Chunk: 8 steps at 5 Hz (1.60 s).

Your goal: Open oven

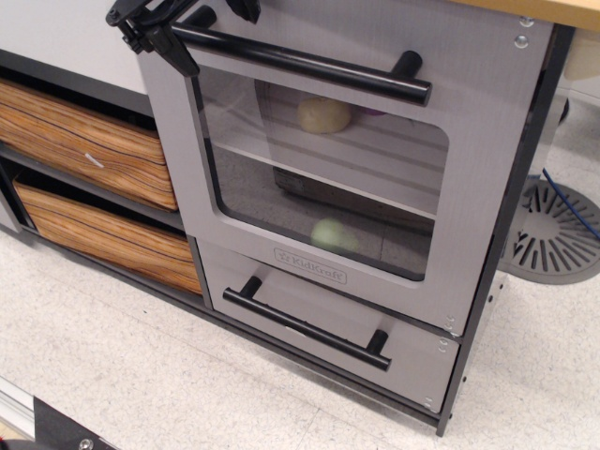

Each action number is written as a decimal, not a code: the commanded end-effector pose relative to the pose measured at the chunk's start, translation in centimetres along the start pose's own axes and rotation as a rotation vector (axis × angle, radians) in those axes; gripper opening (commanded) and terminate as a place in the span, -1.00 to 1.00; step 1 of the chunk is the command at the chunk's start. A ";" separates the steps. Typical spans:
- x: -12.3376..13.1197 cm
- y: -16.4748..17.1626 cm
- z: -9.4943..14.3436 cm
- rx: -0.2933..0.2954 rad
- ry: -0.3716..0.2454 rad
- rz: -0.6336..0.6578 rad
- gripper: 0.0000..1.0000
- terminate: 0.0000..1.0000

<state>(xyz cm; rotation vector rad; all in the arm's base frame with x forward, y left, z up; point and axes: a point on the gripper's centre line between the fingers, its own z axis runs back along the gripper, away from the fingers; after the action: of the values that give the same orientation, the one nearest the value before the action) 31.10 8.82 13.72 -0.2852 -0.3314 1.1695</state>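
The grey toy oven [487,141] fills the middle of the view. Its large door has a clear window [328,178], a long black bar handle [309,64] along the top and a KidKraft logo [310,265] below the window. The door looks shut. My black gripper [211,28] is at the top left, at the left end of the handle. One finger [176,52] hangs just below and in front of the bar; the other [247,8] is above it. The jaws stand apart around the bar's end. Most of the gripper is cut off by the frame's top edge.
A smaller grey drawer [281,295] with its own black bar handle [314,325] sits under the oven door. Two wood-grain drawers [84,141] are at the left. A yellowish ball [324,114] and a green toy pear [333,234] lie inside. A grey round floor base [558,230] stands at the right.
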 end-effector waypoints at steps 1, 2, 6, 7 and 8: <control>0.2 0.9 0.2 0.017 -0.048 -0.038 1.00 -1.00; 0.0 1.7 -0.1 0.026 -0.054 -0.069 1.00 -1.00; -1.0 5.0 5.5 0.019 0.110 -0.223 1.00 -1.00; -0.8 7.9 4.5 0.122 0.155 -0.333 1.00 -1.00; 0.4 10.5 1.9 0.175 0.101 -0.474 1.00 -1.00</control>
<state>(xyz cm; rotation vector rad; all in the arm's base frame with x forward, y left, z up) 20.68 12.29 10.03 -0.1120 -0.1493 0.7011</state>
